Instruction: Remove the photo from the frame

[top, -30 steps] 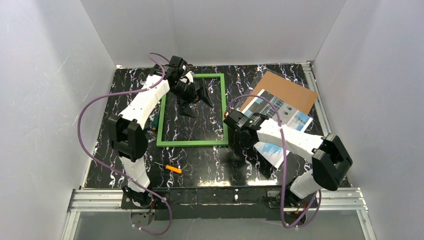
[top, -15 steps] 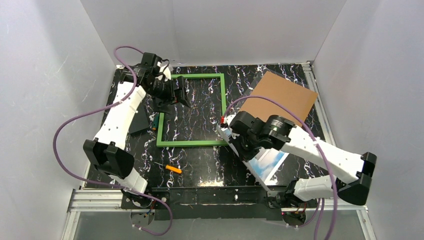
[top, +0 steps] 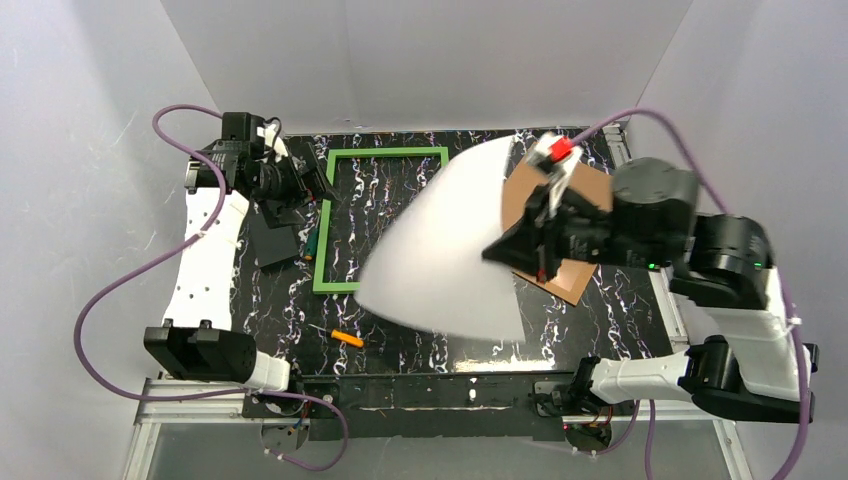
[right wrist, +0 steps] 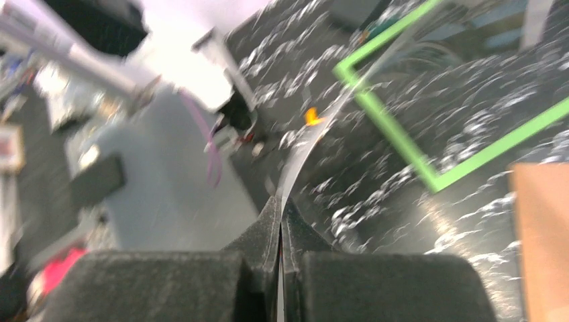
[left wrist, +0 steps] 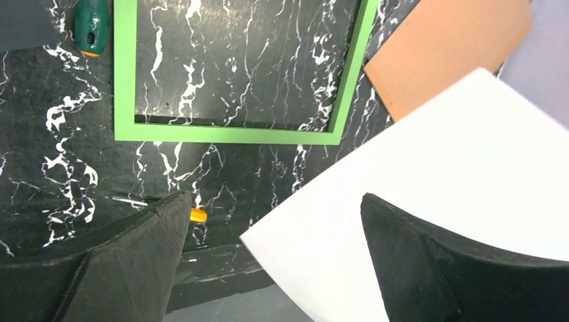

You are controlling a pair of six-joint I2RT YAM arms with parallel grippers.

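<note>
The photo point(top: 440, 250) hangs in the air over the table's middle, its plain white back facing the top camera; its picture side is hidden. My right gripper point(top: 492, 254) is shut on its right edge; in the right wrist view the sheet point(right wrist: 305, 151) runs edge-on out of the closed gripper point(right wrist: 280, 208). The green frame point(top: 390, 152) lies flat on the black marbled table, its right part hidden behind the photo. My left gripper point(top: 318, 186) is open and empty by the frame's upper left corner. The left wrist view shows the frame point(left wrist: 228, 134) and the photo's white back point(left wrist: 456, 181).
The brown backing board point(top: 585, 190) lies at the back right, under my right arm. A dark flat panel point(top: 275, 243) and a green-handled screwdriver point(top: 312, 243) lie left of the frame. A small orange piece point(top: 348, 339) lies near the front edge. White walls enclose the table.
My right arm has lifted the photo off the table and swung it up, white back now facing up. My left arm has drawn back to the left, off the frame.
</note>
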